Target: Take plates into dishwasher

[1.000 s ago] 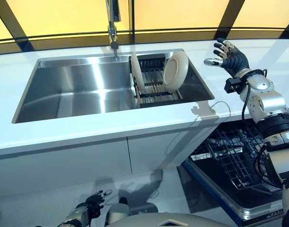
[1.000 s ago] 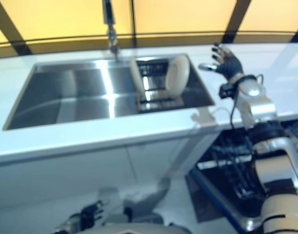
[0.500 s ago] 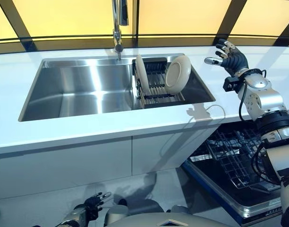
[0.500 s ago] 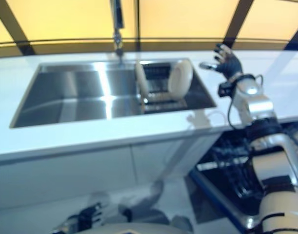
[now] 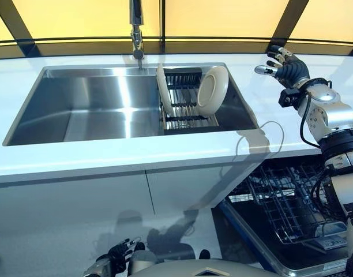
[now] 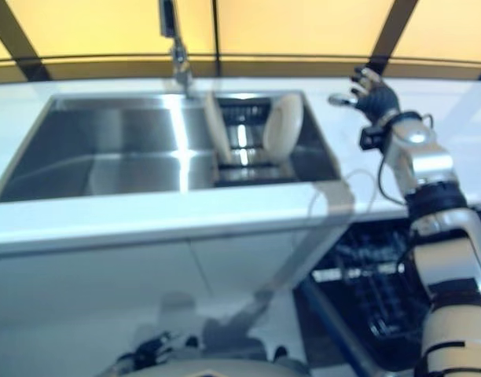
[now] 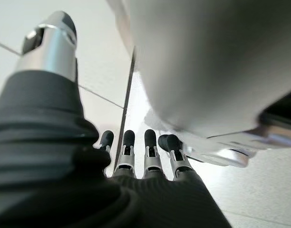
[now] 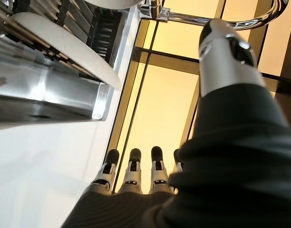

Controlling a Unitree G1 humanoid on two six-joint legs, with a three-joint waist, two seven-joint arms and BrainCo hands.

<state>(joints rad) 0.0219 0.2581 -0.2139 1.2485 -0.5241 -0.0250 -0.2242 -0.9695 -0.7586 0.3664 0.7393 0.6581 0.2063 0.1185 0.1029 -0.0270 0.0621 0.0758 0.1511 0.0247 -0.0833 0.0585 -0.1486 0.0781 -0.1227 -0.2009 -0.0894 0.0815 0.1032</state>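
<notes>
Two cream plates stand on edge in a black rack (image 5: 182,104) at the right end of the steel sink (image 5: 78,107): a round one (image 5: 213,89) leaning at the rack's right, a thin one (image 5: 162,96) at its left. My right hand (image 5: 286,64) hovers open over the white counter, right of the sink and apart from the plates; its wrist view shows straight fingers (image 8: 131,173) and a plate (image 8: 64,47). My left hand (image 5: 116,254) hangs low by the floor, open and empty, with fingers straight (image 7: 145,147). The open dishwasher's wire rack (image 5: 286,202) sits below at the right.
A tap (image 5: 136,29) stands behind the sink. The white counter (image 5: 107,156) runs across the front, with white cabinet fronts (image 5: 78,202) below. Yellow window panels with dark frames line the back.
The camera has shifted, so the whole scene has slid slightly. My right hand stays raised and open beside the sink. The plates have not moved.
</notes>
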